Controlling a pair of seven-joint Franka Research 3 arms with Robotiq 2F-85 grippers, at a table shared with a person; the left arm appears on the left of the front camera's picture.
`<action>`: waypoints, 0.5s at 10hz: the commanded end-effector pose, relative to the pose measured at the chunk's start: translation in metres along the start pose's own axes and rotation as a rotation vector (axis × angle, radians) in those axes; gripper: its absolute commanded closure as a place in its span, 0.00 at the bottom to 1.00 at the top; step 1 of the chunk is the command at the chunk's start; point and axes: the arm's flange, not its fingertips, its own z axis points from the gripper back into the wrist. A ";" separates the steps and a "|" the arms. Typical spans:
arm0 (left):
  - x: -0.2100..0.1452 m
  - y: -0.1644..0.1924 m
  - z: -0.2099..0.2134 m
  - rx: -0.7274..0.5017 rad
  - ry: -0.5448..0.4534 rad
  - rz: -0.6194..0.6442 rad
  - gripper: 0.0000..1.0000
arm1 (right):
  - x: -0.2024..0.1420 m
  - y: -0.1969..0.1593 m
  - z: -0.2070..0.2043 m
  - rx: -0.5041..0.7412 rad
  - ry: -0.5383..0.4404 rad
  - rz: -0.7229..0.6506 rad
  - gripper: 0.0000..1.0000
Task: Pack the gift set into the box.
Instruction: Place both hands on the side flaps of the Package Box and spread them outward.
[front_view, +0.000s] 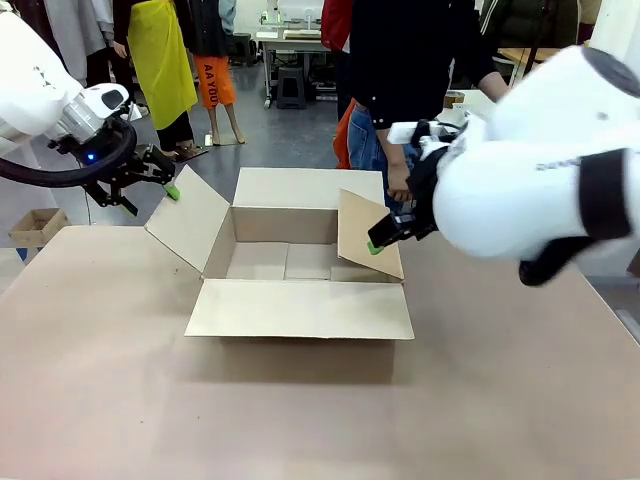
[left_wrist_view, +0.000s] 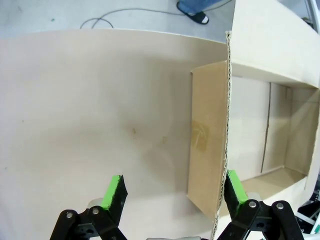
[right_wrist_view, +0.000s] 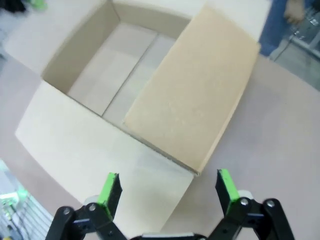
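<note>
The box (front_view: 300, 310) stands open in the middle of the table, and the part of its inside that shows is bare. The gift set is out of view. My left gripper (front_view: 150, 187) hovers open at the top edge of the left flap (front_view: 190, 222). In the left wrist view that flap's edge (left_wrist_view: 223, 125) runs between the fingers of the left gripper (left_wrist_view: 174, 187), close to the right pad. My right gripper (front_view: 385, 238) is open at the right flap (front_view: 362, 232), which leans inward. The right wrist view has this flap (right_wrist_view: 192, 95) just beyond the right gripper (right_wrist_view: 167, 182).
A person in a dark top stands at the table's far side behind the box, one hand (front_view: 398, 185) hanging near the right flap. A tiny brown cardboard box (front_view: 36, 226) sits beyond the table's left edge. Bare tabletop (front_view: 300, 420) stretches in front.
</note>
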 end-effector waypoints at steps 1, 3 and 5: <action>0.000 0.000 0.000 0.013 -0.003 0.012 0.00 | 0.104 0.032 -0.039 -0.098 0.179 0.037 0.00; 0.000 0.000 0.000 0.013 -0.003 0.012 0.00 | 0.152 0.057 -0.036 -0.228 0.302 -0.021 0.00; 0.000 0.000 0.000 0.013 -0.003 0.012 0.00 | 0.106 0.017 -0.041 -0.191 0.209 -0.004 0.00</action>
